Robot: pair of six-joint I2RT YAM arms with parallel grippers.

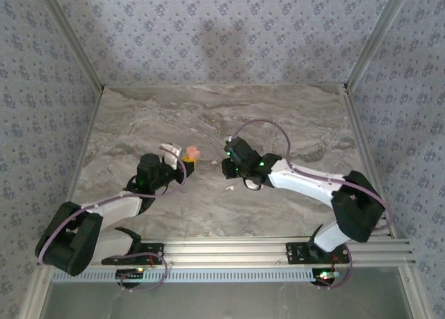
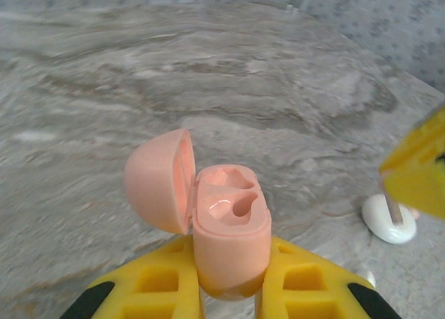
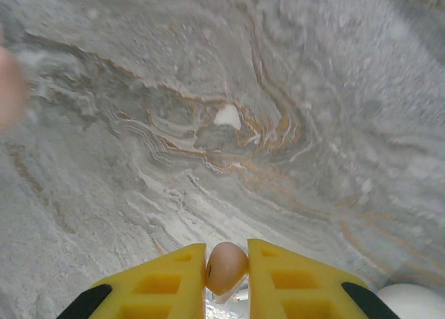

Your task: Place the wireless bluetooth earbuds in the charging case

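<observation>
Currently: my left pincer (image 2: 229,267) clamped on charging case (image 2: 229,225), lid open. My right pincer (image 3: 227,263) pinched narrow on small rounded earbud (image 3: 226,269), right of case, not touching it.

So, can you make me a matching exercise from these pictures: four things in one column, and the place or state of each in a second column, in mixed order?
Column one
1. charging case
2. case lid
3. small rounded piece
4. white piece

Column two
A. lying on the marble table
B. swung open to the side
C. pinched in the right end effector
D. gripped by the left end effector

Pairs: 1-D, 2-B, 3-C, 4-A
</observation>
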